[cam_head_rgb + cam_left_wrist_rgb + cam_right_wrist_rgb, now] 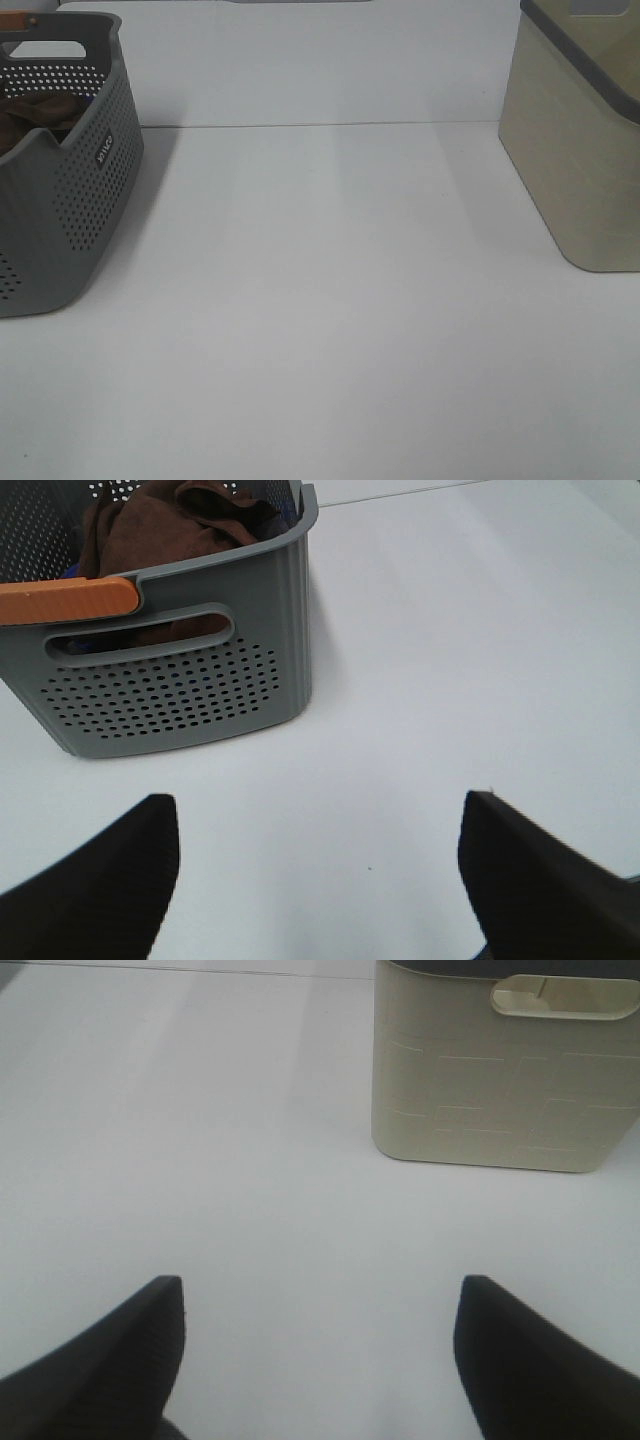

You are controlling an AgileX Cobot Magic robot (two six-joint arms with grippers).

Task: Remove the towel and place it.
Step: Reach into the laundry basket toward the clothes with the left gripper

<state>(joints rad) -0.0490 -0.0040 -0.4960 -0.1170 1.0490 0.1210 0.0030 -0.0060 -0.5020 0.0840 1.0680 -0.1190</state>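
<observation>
While the towel [165, 525] lies bunched inside the grey basket [190, 685], ahead of the left gripper [315, 800] and well beyond its fingers [100, 880], neither gripper holds anything: all 4 fingers stand spread and released over bare table [450, 660]. The right gripper [320, 1280] faces the beige bin [500, 1090]. By my judgement, the left should clear the basket's rim and orange handle [60, 600], drop onto the highest fold, and pinch deep before lifting.

On the table [330, 300], the basket [90, 200] stands at the far left with the towel [150, 530] lying inside it. The bin [580, 170] stands well apart at the far right. My left claw [315, 810] hangs before the basket, my right claw [317, 1285] before the bin.
</observation>
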